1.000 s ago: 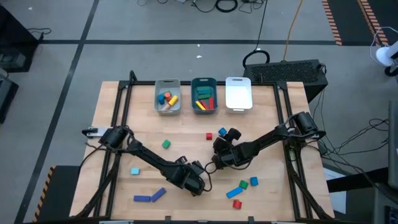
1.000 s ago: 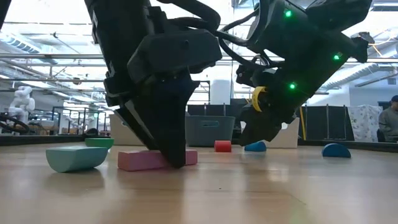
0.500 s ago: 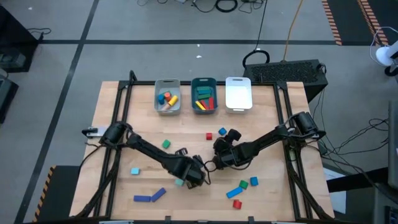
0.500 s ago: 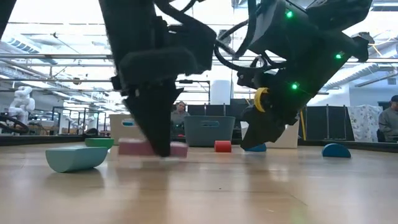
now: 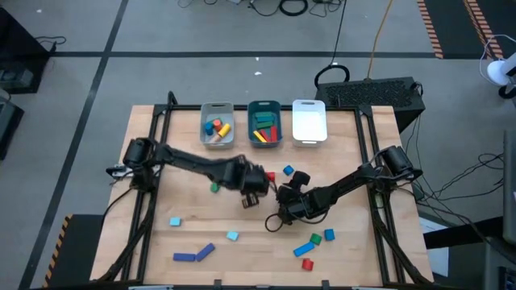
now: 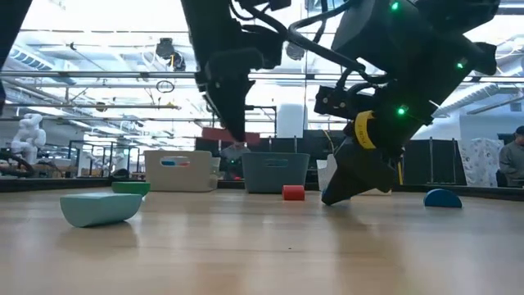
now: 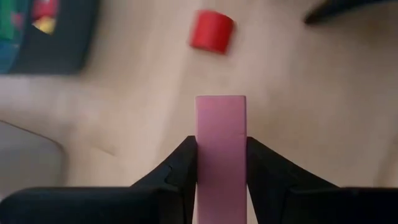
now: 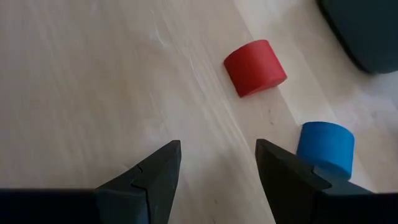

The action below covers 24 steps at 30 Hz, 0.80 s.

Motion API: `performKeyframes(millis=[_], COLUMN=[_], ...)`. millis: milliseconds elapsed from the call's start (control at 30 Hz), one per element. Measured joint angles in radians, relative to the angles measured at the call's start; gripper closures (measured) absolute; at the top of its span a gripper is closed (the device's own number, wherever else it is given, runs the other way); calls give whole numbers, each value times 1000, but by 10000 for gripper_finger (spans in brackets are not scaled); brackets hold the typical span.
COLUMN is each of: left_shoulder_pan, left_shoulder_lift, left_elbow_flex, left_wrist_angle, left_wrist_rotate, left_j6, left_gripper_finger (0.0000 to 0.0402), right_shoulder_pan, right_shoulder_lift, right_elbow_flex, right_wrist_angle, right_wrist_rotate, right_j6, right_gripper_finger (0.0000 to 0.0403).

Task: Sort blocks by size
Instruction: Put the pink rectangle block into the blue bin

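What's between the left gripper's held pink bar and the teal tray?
Only bare wood tabletop, per the high view. The left gripper holds the pink wooden bar short of the teal tray; the small red block sits off to the side.

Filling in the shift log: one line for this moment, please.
left gripper: shut on pink bar, lifted | right gripper: open, empty, by red block | trays: ahead

The left gripper (image 7: 221,163) holds a long pink block (image 7: 221,149) between its two dark fingers (image 7: 176,168), one pressed against each long side. The block reaches out past the fingertips, above a light wooden table (image 7: 323,112). Beyond its far end a small red block (image 7: 211,31) lies on the wood, apart from it. A dark tray (image 7: 56,50) sits at one corner with green, red and yellow pieces inside, blurred. A pale grey tray (image 7: 25,162) shows at the edge nearby.
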<state>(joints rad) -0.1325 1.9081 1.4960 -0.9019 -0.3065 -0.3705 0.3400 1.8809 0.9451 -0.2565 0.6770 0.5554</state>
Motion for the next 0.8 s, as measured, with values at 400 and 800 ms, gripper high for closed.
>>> performKeyframes(millis=[400,800], left_shoulder_pan=[321,557], left_shoulder_lift=[-8,7], left_elbow_flex=[18,79], left_wrist_angle=[21,272], left_wrist_rotate=[14,229], left_j6=[429,801], left_gripper_finger=[295,295], right_shoulder_pan=[-23,-32], right_shoulder_lift=[-1,0], right_elbow_flex=[0,0], right_wrist_angle=[0,0], right_wrist_rotate=[-5,-20], right_j6=[-6,16], right_gripper_finger=[202,202])
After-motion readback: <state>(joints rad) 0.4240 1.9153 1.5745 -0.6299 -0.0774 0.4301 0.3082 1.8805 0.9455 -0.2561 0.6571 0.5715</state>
